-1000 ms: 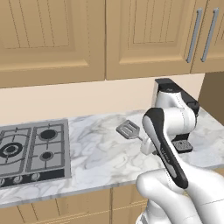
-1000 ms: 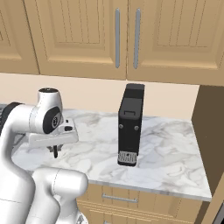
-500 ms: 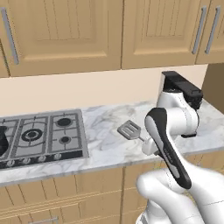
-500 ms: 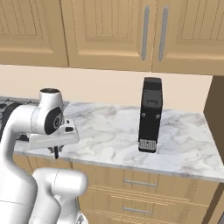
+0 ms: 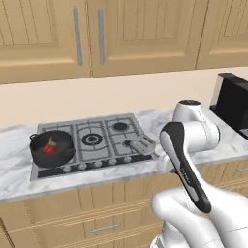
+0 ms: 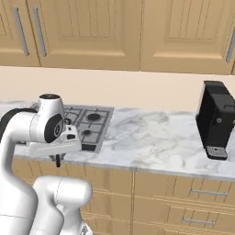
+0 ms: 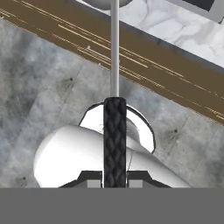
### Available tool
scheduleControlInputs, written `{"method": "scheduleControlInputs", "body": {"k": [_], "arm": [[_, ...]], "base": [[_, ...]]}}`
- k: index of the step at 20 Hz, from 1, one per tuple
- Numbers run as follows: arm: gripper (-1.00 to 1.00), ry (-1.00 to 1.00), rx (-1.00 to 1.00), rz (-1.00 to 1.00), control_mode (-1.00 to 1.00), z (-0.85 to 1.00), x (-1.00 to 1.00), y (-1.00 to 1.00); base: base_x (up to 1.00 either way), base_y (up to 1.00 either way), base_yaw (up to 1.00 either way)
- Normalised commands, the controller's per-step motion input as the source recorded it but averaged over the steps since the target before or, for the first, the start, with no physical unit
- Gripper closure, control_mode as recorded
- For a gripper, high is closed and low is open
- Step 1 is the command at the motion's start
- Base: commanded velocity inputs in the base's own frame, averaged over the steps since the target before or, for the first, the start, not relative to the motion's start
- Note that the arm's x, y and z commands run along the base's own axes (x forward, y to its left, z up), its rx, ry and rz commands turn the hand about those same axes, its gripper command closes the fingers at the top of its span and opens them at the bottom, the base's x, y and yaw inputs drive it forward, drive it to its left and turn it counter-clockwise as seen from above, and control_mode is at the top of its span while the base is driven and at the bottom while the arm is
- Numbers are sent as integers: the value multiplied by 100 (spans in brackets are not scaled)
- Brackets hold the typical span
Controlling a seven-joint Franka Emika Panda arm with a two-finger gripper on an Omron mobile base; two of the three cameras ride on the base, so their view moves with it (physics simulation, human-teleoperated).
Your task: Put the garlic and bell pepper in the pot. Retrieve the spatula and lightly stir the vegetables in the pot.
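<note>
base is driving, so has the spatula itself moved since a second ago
Yes: the spatula went left, from over bare counter to the right edge of the stove.

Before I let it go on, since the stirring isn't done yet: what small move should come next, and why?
Probably carry the spatula left across the stove toward the pot. The gripper is shut on its dark handle, its flat head hangs over the right burners, and the bell pepper already lies in the pot.

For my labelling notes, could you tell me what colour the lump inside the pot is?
Bright red; the bell pepper in the pot shows best in the left base view.
</note>
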Motion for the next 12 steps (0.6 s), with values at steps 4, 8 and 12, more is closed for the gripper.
{"method": "scheduleControlInputs", "body": {"k": [4,8,12], "arm": [[100,0,0,0,100,0,0,0],[100,0,0,0,100,0,0,0],[100,0,0,0,100,0,0,0]], "base": [[12,100,-15],[12,98,-16],[5,42,-5]]}}
